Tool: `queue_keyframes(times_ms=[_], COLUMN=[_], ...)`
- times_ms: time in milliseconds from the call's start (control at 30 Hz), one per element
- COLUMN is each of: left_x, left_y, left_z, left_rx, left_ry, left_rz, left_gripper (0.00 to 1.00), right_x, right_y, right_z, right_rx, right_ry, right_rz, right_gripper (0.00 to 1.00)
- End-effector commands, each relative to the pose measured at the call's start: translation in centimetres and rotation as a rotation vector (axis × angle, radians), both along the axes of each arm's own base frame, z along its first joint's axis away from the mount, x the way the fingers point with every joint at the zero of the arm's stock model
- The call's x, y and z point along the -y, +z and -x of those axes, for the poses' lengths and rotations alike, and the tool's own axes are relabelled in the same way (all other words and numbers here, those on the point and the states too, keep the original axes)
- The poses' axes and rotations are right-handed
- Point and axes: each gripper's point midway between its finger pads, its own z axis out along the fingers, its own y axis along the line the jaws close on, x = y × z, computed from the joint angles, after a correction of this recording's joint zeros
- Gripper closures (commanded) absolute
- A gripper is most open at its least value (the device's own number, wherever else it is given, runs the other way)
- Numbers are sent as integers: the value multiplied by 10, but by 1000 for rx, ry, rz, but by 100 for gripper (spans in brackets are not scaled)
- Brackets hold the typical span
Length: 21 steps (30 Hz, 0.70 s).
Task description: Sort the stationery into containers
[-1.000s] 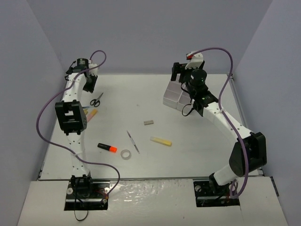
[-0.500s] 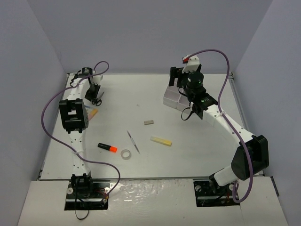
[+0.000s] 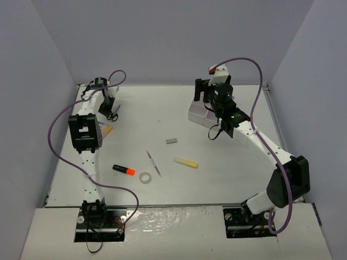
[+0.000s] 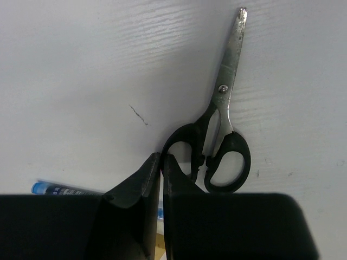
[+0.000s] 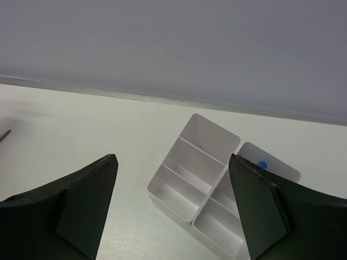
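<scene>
Black-handled scissors (image 4: 219,157) lie flat at the far left (image 3: 113,114). My left gripper (image 4: 161,158) is shut, its tips down against the scissors' left handle loop; the loop is pinched between the fingertips. My right gripper (image 5: 172,162) hangs open above the white divided tray (image 5: 191,162), which stands at the back, just right (image 3: 196,112) of centre. A blue-capped item (image 5: 262,164) sits in a far compartment. Out on the table lie the black marker with orange cap (image 3: 123,169), the tape ring (image 3: 145,177), the thin grey stick (image 3: 153,162), the yellow bar (image 3: 185,162) and the small grey block (image 3: 171,141).
A blue-printed stick (image 4: 54,189) lies just behind my left fingers, and an orange-tipped item (image 3: 107,130) rests beside the left arm. Grey walls close in the table at the back and both sides.
My left arm came down onto the scissors and its gripper closed. My right arm moved slightly toward the front above the tray, still open.
</scene>
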Motion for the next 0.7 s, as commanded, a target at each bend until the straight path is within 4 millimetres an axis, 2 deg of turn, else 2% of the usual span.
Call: queue_keyframes(times_ms=[0, 133, 267, 367, 467, 533, 600, 667], left_x=[26, 41, 55, 67, 78, 89, 106, 117], left_y=[25, 52, 89, 117, 151, 175, 192, 210], left_z=[-11, -21, -29, -27, -21, -13, -5, 4], left_rx=[79, 140, 215, 251, 304, 342, 360, 384], left_ry=[-18, -22, -30, -47, -70, -101, -137, -164], left_rz=[111, 172, 218, 254, 281, 293, 308, 329], left_gripper=[100, 100, 100, 100, 100, 100, 100, 100], right_x=[-6, -19, -41, -73, -112, -143, -171, -199], right_y=[52, 54, 56, 58, 65, 64, 60, 45], right_z=[8, 8, 9, 15, 16, 6, 1, -1], right_rx=[112, 97, 67, 43, 4, -48, -97, -154], right_ry=[27, 74, 171, 333, 494, 578, 647, 720], right_rz=[-65, -106, -151, -207, -355, -477, -543, -577], right_gripper=[19, 20, 20, 20, 20, 22, 23, 23])
